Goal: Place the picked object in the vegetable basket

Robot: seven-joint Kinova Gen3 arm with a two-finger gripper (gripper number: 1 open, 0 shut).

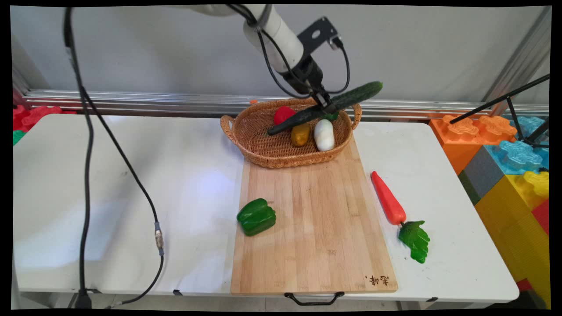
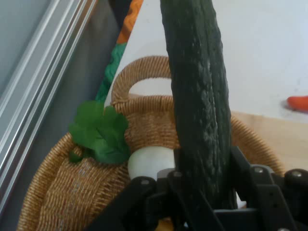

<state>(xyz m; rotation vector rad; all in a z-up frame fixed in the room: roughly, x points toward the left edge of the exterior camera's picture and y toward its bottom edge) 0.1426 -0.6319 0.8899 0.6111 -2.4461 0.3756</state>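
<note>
The pincer (image 1: 324,104) held the cucumber (image 1: 325,107) clamped near its middle, long axis tilted from 8 to 2 o'clock, hanging just above the wicker basket (image 1: 263,151) at the surface's (image 1: 131,175) 12 o'clock edge.

A robotics lab: toy vegetables, giant foam blocks (image 1: 505,153).

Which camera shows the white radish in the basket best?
The main view: the white radish lies whole in the basket, beside a yellow-brown vegetable. In the hand view, only part of it shows behind the cucumber and hand.
</note>
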